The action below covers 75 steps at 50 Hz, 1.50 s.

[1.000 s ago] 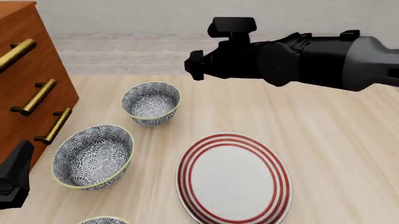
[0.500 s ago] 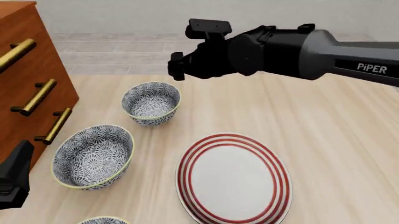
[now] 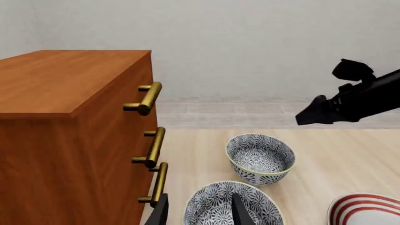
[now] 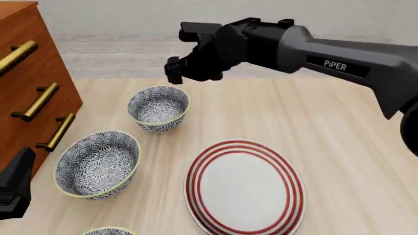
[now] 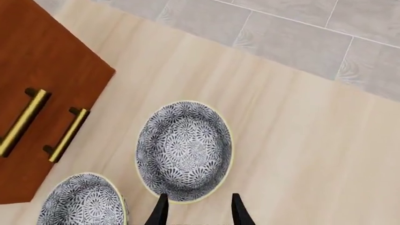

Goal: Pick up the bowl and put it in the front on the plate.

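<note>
The right hand (image 4: 175, 72) hangs above the surface, just beyond the far rim of the farthest bowl (image 4: 158, 107), with nothing between its fingers; in the right wrist view the two fingertips (image 5: 160, 212) stand apart, released, straddling the bowl's rim. The bowl sits upright on the pale wooden surface (image 4: 326, 127), near the wooden drawer cabinet (image 4: 26, 83). A second, larger-looking bowl (image 4: 98, 163) lies closer to the camera, and a sliver of a third (image 4: 107, 231) shows at the front view's lower edge. The plate (image 4: 245, 187), white with red rings, lies bare and well apart from the hand, nearer the front.

The left hand (image 3: 198, 213) hovers low to the left of the second bowl, fingers parted, holding nothing.

The likely trouble is the rim grasp: a thin, curved ceramic wall pinched off-centre could tip or slip out (especially during the carry across to the plate). A descent misjudged could also knock the bowl toward its neighbour.
</note>
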Motion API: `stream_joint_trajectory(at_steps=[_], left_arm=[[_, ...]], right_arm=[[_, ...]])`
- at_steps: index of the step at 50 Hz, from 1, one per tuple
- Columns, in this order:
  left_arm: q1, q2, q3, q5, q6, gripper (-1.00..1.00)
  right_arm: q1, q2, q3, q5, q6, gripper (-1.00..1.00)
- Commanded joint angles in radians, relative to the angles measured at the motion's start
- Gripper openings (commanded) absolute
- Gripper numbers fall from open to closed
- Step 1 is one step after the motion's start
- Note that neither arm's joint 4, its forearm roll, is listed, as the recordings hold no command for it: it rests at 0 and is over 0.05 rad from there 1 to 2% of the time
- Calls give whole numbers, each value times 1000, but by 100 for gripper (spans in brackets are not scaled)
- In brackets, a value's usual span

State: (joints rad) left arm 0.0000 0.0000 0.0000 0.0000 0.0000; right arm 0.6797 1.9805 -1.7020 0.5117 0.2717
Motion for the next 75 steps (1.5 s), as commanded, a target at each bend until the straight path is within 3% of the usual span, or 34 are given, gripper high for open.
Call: stream_joint_trajectory(at_steps=[1, 16, 29, 50, 75], left_arm=[[0, 0, 0, 0, 0, 100], [0, 0, 0, 0, 0, 100], [0, 0, 0, 0, 0, 100], [0, 0, 0, 0, 0, 100], [0, 0, 0, 0, 0, 100]], right_arm=[[17, 59, -48, 48, -8, 100], [-26, 171, -153, 84, -41, 100], [-51, 201, -194, 63, -16, 100], [-60, 208, -74, -73, 39, 100], [-51, 258, -73, -109, 48, 100]])
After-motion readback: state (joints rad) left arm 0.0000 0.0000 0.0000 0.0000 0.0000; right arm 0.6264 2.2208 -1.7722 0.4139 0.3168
